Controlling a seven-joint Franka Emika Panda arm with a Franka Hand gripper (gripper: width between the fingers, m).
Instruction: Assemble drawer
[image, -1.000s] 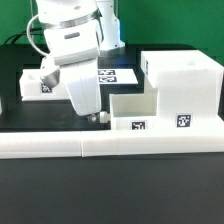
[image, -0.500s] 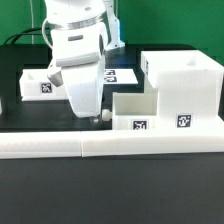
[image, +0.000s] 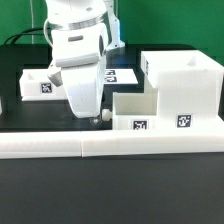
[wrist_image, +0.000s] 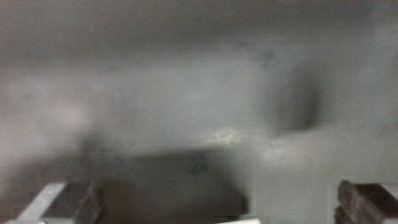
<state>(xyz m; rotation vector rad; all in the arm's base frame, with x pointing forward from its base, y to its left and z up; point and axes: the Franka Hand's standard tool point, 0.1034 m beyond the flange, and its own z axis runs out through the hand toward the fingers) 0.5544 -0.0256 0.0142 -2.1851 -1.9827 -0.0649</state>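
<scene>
Fingers (wrist_image: 59, 203) are spread, nothing between them, low over the black surface (image: 35, 110). One drawer tray (image: 135, 113) lies just beside them toward the exterior view's right, next to the housing (image: 185, 80); the other tray (image: 40, 82) is farther, toward that view's left.

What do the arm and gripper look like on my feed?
The arm is glossy white with bulky, rounded housings; a thin pale cable shows at its side. The gripper tapers to small dark fingertips. No markings show.
</scene>
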